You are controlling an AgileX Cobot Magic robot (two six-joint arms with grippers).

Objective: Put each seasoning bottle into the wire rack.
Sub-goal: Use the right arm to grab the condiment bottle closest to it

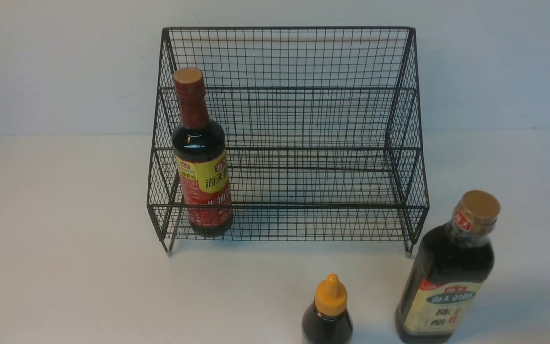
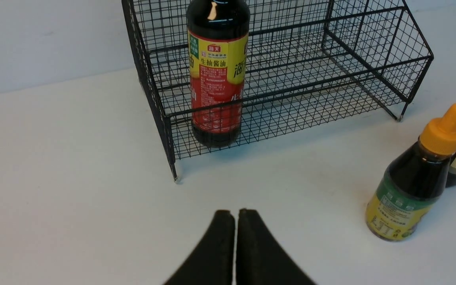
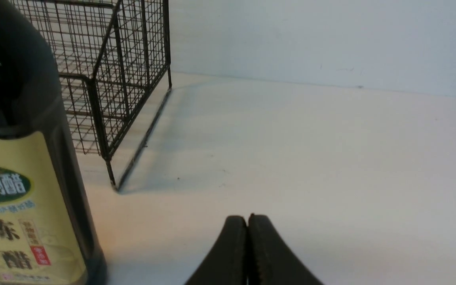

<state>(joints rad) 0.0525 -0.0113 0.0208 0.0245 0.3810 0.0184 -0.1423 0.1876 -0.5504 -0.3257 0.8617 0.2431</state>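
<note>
1 of 3 done: red-label btl [image 1: 202, 167] stands in wire rack [image 1: 303, 206], lower tier. Orange-cap btl [image 1: 328, 310] & cream-label btl [image 1: 449, 272] on table [image 1: 65, 239], outside rack. L gripper [image 2: 236, 215], R gripper [image 3: 247, 221] both closed, empty.

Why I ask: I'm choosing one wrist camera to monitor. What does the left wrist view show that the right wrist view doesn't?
Only the left wrist view: the red-yellow-labelled soy sauce bottle standing in the wire rack's lower tier, the small orange-capped bottle on the table, and the shut left gripper. Only the right wrist view: the vinegar bottle's cream label up close, and the shut right gripper. Both: the rack, the table, and the vinegar bottle, though the left wrist view catches only its edge.
</note>
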